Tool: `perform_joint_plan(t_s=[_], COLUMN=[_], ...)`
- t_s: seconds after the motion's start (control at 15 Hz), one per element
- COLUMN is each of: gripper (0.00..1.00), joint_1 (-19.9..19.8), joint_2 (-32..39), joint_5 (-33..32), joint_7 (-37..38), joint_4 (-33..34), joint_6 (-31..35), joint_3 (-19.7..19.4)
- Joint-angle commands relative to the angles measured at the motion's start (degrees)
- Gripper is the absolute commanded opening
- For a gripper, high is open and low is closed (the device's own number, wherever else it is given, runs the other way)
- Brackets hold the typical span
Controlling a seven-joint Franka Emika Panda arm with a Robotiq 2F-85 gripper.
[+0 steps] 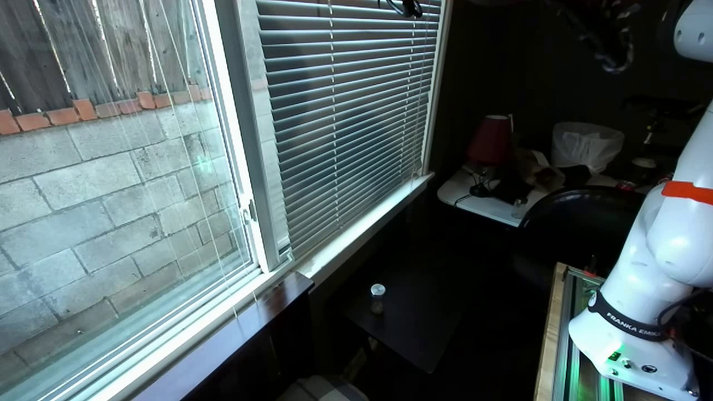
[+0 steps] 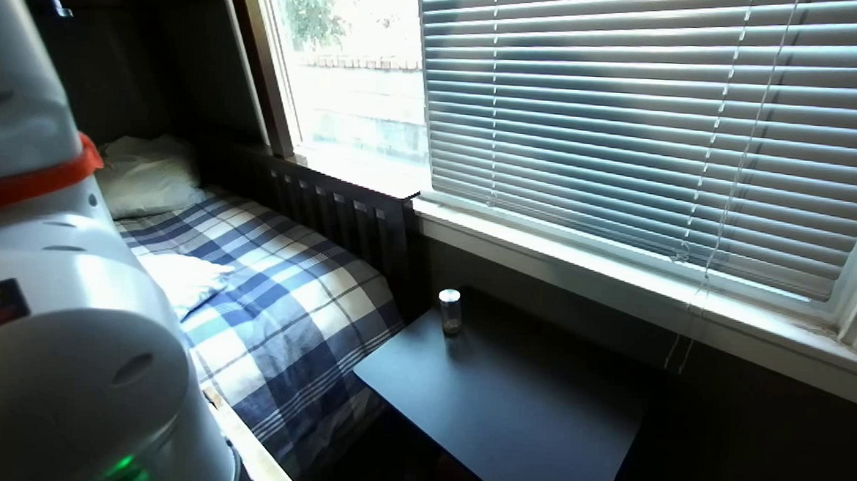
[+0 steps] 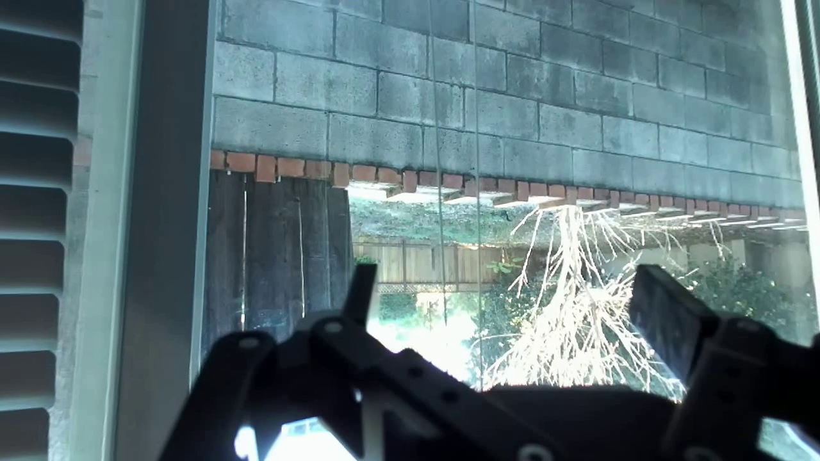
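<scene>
at left in an exterior view, a white-framed window (image 1: 233, 139); next, slatted blinds (image 1: 362, 117); then a small clear jar (image 1: 377, 302), silvery-lidded, upright on a dark table (image 1: 426, 323); rightmost, the white arm (image 1: 671, 242), its black band (image 1: 628, 324) reading "franka emika"; in the wrist view, the gripper (image 3: 506, 275) faces the window, fingers (image 3: 671, 323) spread wide, grasping nothing.

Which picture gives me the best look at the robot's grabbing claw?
The wrist view: the gripper appears close up, its fingers open, with nothing held between them. Both exterior views show part of the white arm, but I can't make out the gripper clearly there.
</scene>
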Motion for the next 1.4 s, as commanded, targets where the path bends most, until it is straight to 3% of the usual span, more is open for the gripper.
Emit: perform_joint_plan(t_s=[0.0, 0.47, 0.53, 0.6, 0.8, 0.87, 1.13, 1.33], gripper=[1.00, 1.00, 0.75, 0.74, 0.49, 0.42, 0.27, 0.35], joint_1=[8.07, 19.07, 20.15, 21.08, 23.21, 20.89, 20.89, 20.99], joint_2=[2.38, 8.89, 9.60, 10.19, 11.56, 11.85, 12.87, 13.06], joint_5=[0.35, 3.92, 4.48, 5.17, 7.18, 6.70, 7.03, 6.32], joint_7=[-2.18, -9.64, -10.72, -11.82, -14.35, -14.45, -15.65, -15.73], joint_4=[2.40, 9.08, 9.89, 10.62, 12.50, 12.62, 13.90, 14.51], joint_6=[0.49, 2.45, 2.80, 3.14, 3.32, 3.20, 3.15, 2.64], joint_3=[-7.53, -18.29, -19.38, -20.35, -22.55, -19.94, -19.81, -20.12])
